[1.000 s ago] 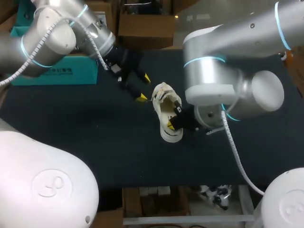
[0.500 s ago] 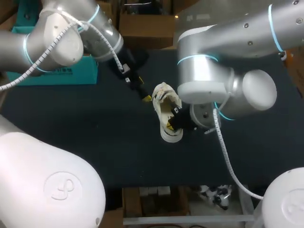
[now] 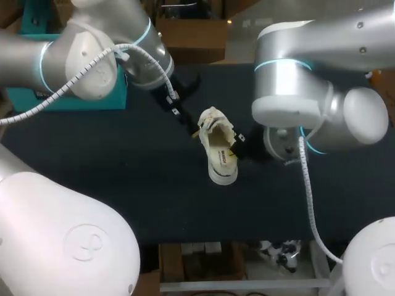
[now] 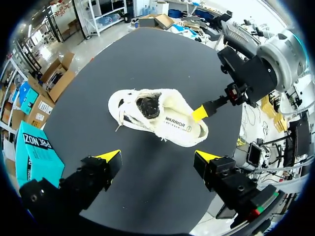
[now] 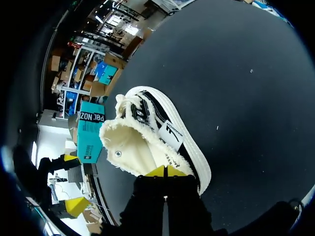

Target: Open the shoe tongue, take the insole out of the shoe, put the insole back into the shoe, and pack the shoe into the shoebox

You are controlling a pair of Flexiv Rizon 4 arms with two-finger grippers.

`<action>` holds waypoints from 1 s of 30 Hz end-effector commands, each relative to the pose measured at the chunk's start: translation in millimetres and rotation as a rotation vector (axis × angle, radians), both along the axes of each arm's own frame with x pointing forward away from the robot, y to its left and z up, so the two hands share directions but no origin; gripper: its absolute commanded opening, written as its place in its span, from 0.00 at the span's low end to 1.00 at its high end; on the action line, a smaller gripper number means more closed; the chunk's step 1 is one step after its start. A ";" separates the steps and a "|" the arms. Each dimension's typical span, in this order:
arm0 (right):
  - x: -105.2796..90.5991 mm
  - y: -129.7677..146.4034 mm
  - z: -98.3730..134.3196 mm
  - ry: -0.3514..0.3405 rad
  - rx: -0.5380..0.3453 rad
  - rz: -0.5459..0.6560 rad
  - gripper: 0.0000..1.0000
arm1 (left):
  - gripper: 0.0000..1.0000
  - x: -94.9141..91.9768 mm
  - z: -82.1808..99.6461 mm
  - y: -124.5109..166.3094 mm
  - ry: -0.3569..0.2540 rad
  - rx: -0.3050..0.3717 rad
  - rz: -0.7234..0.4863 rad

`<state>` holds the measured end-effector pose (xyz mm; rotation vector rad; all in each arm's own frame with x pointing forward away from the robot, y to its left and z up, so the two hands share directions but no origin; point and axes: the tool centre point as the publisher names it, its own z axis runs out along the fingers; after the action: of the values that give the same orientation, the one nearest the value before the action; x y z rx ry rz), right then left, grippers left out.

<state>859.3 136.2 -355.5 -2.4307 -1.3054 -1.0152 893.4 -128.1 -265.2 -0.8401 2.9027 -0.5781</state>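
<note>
The shoe [image 3: 217, 148] lies mid-table [image 3: 123, 185], its insole [image 3: 223, 159] apparently not yet out, the right gripper [image 5: 166, 171] pinched closed at the heel, the left gripper [image 4: 157, 156] gaping empty nearby, and next comes backing the right gripper away and opening it.

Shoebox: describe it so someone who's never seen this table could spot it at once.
Take the dark table and go to its far left edge, partly behind my left arm. The shoebox is there: the only teal, flat-sided thing, apart from the cream shoe mid-table.
</note>
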 end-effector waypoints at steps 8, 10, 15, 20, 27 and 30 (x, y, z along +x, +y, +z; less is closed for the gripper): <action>-0.6 -47.8 37.8 0.270 0.120 0.388 0.00 | 1.00 -1.0 -9.4 -4.5 0.021 -0.009 0.055; -0.3 -54.8 40.7 0.307 0.143 0.446 0.00 | 1.00 -1.0 -9.4 -4.5 0.021 -0.009 0.055; -0.6 -65.8 46.5 0.348 0.209 0.429 1.00 | 1.00 1.4 -15.5 -8.6 -0.032 0.124 0.208; -0.6 -65.8 46.5 0.348 0.209 0.429 1.00 | 1.00 2.1 -16.4 -8.1 -0.062 0.178 0.245; 4.5 -72.2 45.9 0.311 0.255 0.507 1.00 | 1.00 3.0 -16.8 -9.7 -0.056 0.174 0.252; 5.1 -77.9 53.8 0.274 0.265 0.554 1.00 | 1.00 4.0 -20.2 -14.3 -0.026 0.175 0.266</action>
<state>872.6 78.8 -305.7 -2.3642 -1.4209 -1.2492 892.8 -136.9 -282.2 -1.1359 2.7118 -0.3288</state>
